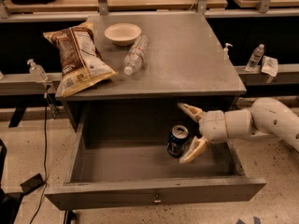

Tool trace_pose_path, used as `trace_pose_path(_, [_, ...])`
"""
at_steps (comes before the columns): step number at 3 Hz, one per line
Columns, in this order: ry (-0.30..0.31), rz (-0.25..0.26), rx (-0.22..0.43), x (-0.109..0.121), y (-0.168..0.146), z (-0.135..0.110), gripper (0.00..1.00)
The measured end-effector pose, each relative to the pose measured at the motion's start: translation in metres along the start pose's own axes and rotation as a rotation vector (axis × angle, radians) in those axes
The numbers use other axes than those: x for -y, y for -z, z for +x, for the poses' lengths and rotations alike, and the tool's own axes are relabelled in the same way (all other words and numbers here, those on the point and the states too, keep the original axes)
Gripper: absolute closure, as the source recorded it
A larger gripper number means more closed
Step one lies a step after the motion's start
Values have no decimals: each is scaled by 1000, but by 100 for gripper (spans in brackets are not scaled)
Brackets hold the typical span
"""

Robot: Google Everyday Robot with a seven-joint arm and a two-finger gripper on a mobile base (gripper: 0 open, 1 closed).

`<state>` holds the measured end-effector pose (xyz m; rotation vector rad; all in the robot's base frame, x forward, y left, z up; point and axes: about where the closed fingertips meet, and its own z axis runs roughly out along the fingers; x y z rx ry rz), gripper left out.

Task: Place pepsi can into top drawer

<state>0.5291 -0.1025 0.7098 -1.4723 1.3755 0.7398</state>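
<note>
The single camera is looking down from high in front of the desk [187, 55], facing its drawer side. It is sitting near enough that the desk top is filling the upper half of the view, with the pulled-out top drawer [154, 195] lying toward 6 o'clock. The gripper [181, 133] is hanging inside the drawer at 4 o'clock, its fingers [194, 150] spread beside the pepsi can [176, 143].

One pepsi can [177, 141] stands in the one open top drawer [154, 191] under the desk [196, 55]. One claw [188, 132], fingers spread, hangs below the desk's right front edge. On the desk: one chip bag [77, 57], one bowl [122, 33], one water bottle [135, 55]. Beside the desk: two pump bottles [36, 71] [226, 50] and one small bottle [255, 57].
</note>
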Motion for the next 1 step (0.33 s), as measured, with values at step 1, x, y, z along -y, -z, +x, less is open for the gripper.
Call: trace_pose_path(1, [0,0,0,0,0,0,0])
